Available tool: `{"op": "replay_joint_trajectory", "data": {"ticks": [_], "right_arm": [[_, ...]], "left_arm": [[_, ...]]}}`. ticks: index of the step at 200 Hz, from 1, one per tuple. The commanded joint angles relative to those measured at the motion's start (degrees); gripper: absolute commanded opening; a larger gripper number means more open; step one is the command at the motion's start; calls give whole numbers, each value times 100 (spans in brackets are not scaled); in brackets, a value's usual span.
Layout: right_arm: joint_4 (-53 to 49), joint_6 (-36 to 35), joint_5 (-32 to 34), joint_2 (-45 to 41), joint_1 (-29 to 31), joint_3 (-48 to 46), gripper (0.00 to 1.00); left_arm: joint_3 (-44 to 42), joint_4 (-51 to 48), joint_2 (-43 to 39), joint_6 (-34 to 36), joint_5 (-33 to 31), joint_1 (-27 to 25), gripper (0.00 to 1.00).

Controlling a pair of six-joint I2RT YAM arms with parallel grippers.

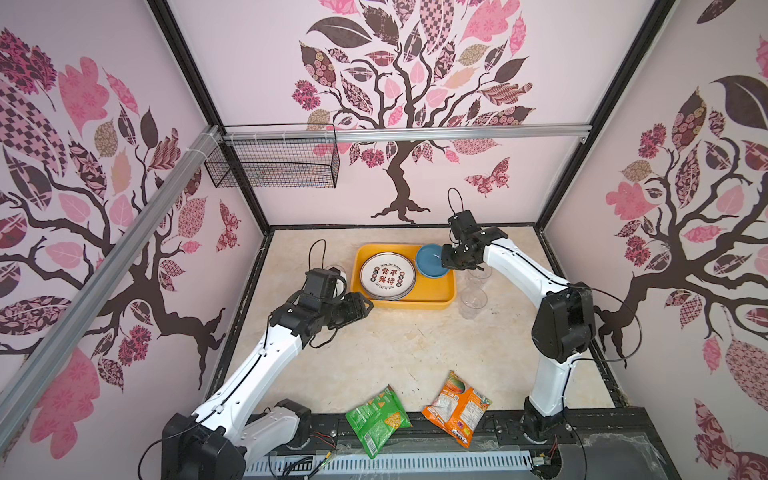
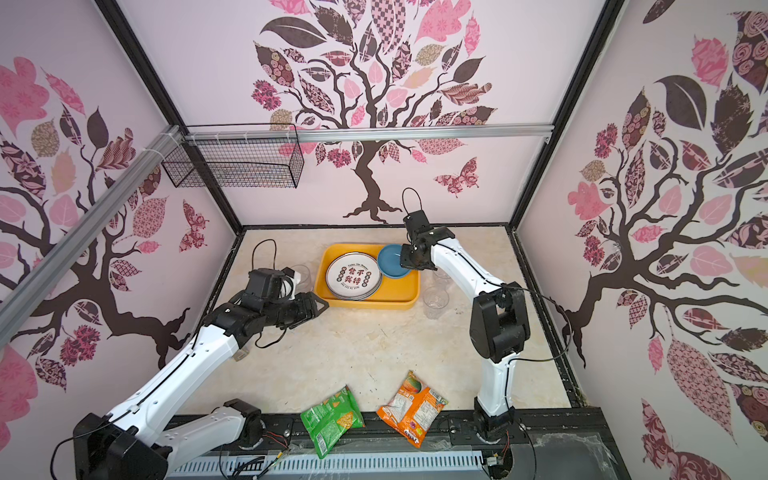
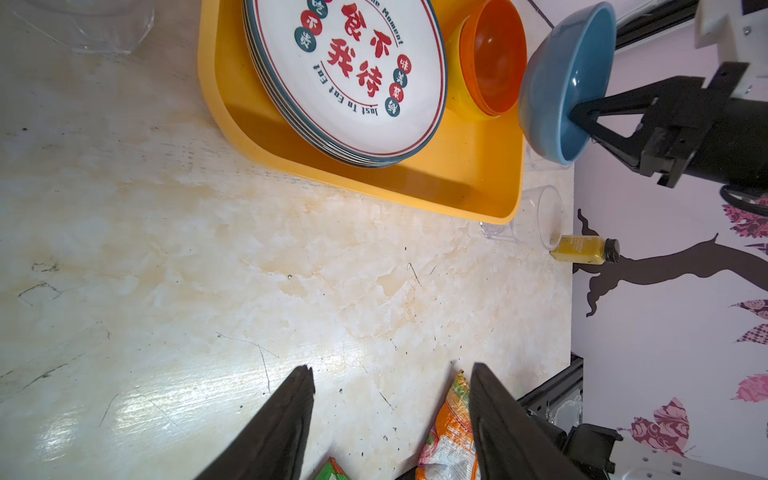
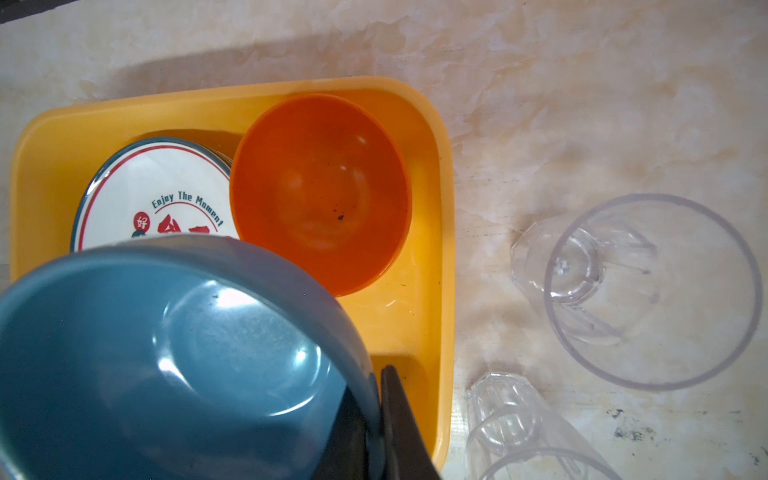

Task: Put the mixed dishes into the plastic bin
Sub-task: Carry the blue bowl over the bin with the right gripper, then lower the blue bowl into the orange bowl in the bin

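While right hand [image 3: 579, 116] grips blue bowl [image 3: 557, 83] over yellow bin [image 1: 432, 297], left hand [image 3: 392, 368] half-open, empty.

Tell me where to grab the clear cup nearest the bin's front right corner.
Probably the rim: the clear cup stands upright, mouth open, so come from above, pinching the wall on the side away from the plastic bin.

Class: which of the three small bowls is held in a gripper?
The small blue bowl: the right gripper pinches its rim above the yellow-orange plastic bin, where the orange bowl sits nested in the yellow bowl.
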Motion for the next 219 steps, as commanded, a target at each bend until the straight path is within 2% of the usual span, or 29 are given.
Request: {"op": "replay_joint_trajectory", "data": {"ticks": [1,66,219], "right_arm": [[-55,74,83,379,-64,328,6],[-112,97,263,939,-99,828,5],[-292,132,501,1612,-135,1588,5]], "left_arm": [[211,-82,1,62,-51,33,63],[67,-37,-27,9,-16,52,63],[-197,42,-181,-114,37,60,63]]}}
